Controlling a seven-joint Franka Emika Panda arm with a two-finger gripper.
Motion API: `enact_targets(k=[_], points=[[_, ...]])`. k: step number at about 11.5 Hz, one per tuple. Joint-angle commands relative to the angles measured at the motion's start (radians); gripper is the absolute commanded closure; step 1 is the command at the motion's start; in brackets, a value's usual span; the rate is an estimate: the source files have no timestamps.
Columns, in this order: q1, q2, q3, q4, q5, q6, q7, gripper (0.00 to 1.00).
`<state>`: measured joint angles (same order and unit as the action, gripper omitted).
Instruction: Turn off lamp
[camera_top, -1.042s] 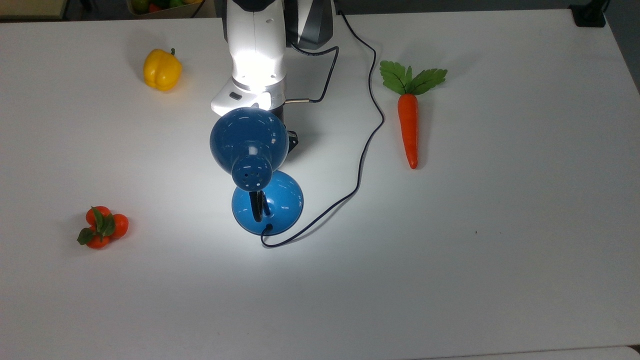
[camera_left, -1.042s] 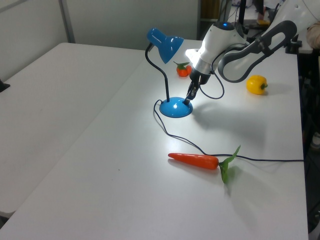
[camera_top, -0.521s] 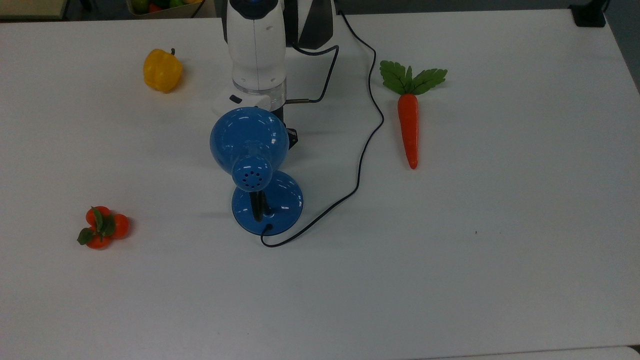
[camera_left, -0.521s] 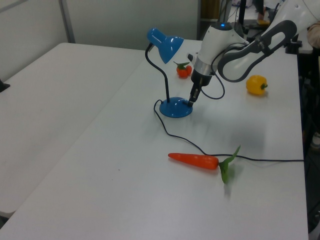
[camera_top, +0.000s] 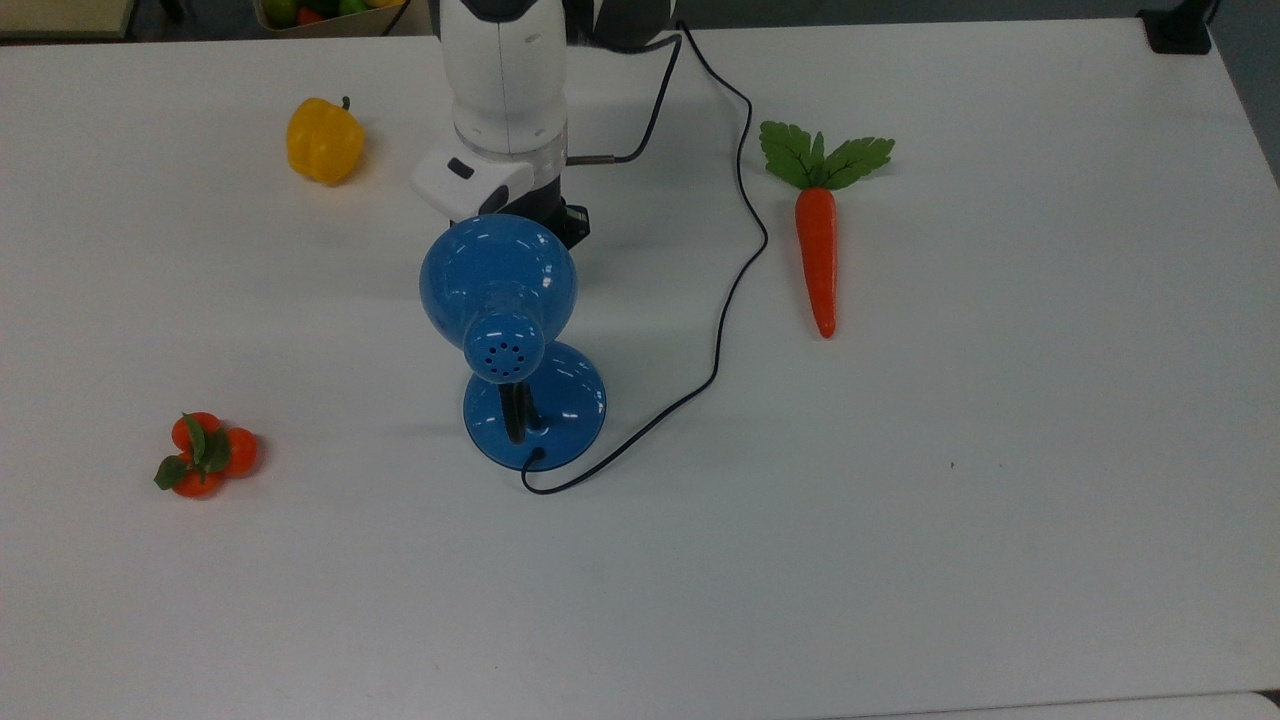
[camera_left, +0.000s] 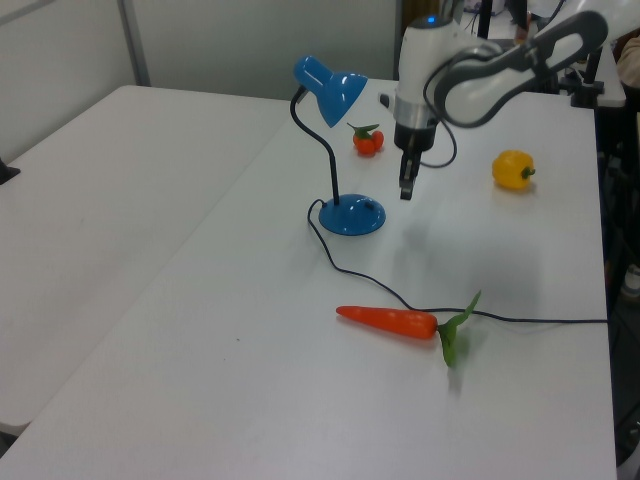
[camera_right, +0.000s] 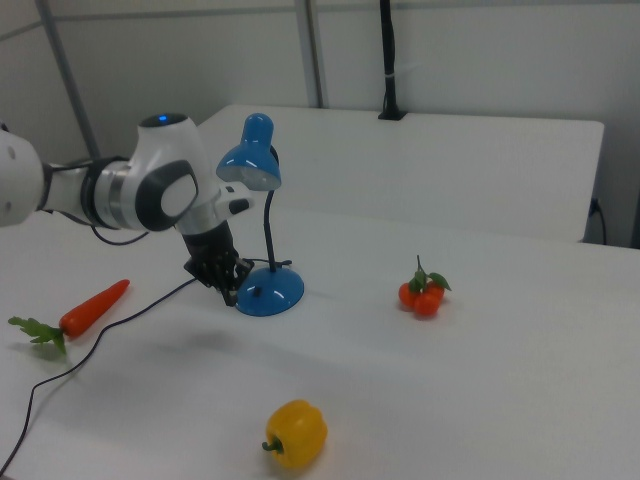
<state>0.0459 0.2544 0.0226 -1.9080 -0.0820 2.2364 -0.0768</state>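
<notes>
The lamp (camera_top: 512, 340) stands mid-tabletop (camera_top: 1000, 520), its dome shade casting no glow, so the switching-off looks done. The hand (camera_left: 406, 187) hangs just beside the round base, clear of it — its narrow fingers look pressed together and hold nothing. That pose suits poking a switch on the base, I judge. The cord (camera_top: 735, 270) trails off past the carrot (camera_top: 818, 250). A yellow pepper (camera_top: 323, 139) and tomatoes (camera_top: 203, 455) lie well apart.

lamp (camera_top: 498, 285) glossy blue | pepper (camera_top: 323, 139) yellow | carrot (camera_top: 817, 255) orange
</notes>
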Motion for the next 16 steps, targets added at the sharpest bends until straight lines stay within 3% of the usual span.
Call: enact_targets(k=[1,5,8,14,16], points=[[0.015,-0.102,-0.004,0.023,-0.004,-0.194,0.020,1.00],[0.015,-0.153,-0.004,0.174,-0.008,-0.433,0.019,1.00],[0.015,-0.191,-0.004,0.236,-0.009,-0.541,0.017,1.00],[0.034,-0.299,-0.006,0.251,0.002,-0.633,0.022,1.00],[0.029,-0.299,-0.007,0.270,0.005,-0.676,0.022,0.89]])
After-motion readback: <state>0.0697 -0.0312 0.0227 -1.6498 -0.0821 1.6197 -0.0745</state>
